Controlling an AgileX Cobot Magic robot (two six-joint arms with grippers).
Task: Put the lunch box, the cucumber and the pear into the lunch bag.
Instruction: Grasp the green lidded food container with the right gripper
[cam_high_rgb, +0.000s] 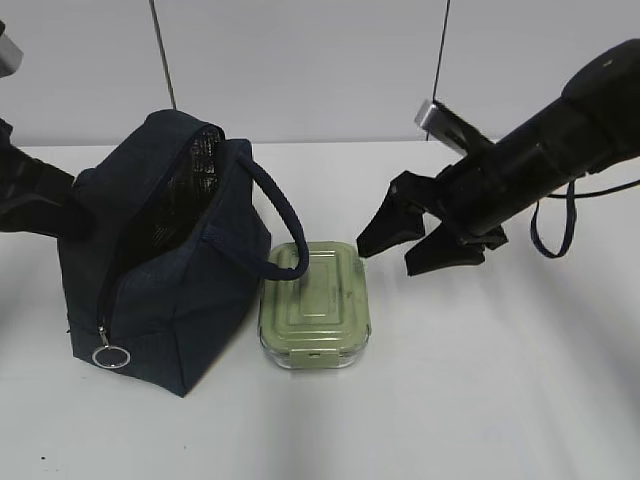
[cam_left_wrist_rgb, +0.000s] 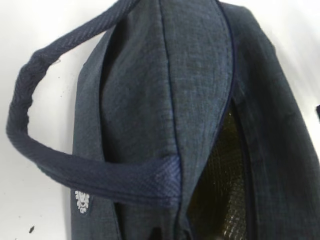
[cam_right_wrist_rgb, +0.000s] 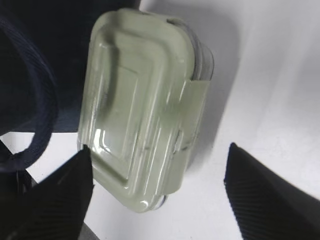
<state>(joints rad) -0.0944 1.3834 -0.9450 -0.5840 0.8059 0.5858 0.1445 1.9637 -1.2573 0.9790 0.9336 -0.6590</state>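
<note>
— Now, where is the right gripper (cam_high_rgb: 412, 243)?
— Above the white table (cam_high_rgb: 500, 380), fingers spread wide, empty; the lunch box (cam_high_rgb: 315, 305) lies just below and ahead of it, touching the lunch bag (cam_high_rgb: 160, 260).
— And the left gripper?
— Behind the bag; it is shut.

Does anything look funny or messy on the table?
One small thing: a loop handle of the lunch bag droops sideways onto the lid of the lunch box, which sits right beside the bag. The right tool, open, hovers near the box. Nothing looks spilled or broken.
</note>
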